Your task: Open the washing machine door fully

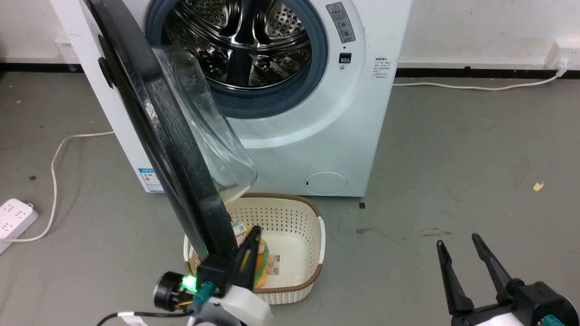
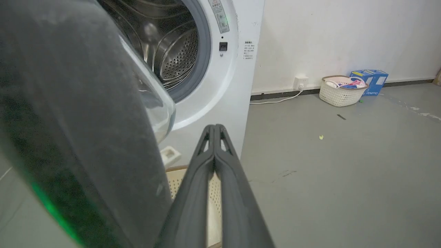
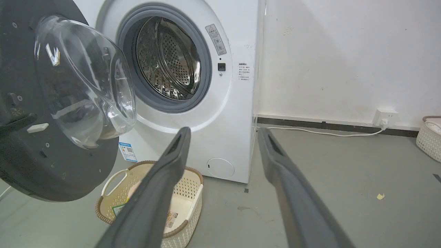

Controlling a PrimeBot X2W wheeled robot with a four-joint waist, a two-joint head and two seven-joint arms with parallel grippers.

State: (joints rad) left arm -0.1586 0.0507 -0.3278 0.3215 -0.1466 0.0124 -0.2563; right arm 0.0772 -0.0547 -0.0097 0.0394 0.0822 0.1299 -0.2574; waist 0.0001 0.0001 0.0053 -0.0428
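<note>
Washing machine door [image 1: 149, 117] standing open by basket [image 1: 316, 213], left gripper [image 1: 253, 232] pinched shut beside it, right gripper [image 1: 457, 241] spread wide, both empty.

One washing machine [image 1: 317, 136], one washing machine door [image 1: 145, 122]. Baskets, two: near basket [image 1: 290, 222], far basket [image 2: 339, 98]. One blue box [image 2: 373, 77]. One power strip [image 1: 13, 219]. Grippers, two: left gripper [image 2: 214, 128], right gripper [image 1: 457, 241]. Floor scraps: one yellow scrap [image 1: 538, 186], possibly more, too small.

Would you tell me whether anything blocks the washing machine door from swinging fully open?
Nothing visible does. The door stands partly open; on its outer side a white cable and a power strip lie flat on the floor, apparently below its swing. The basket sits under its inner side.
</note>
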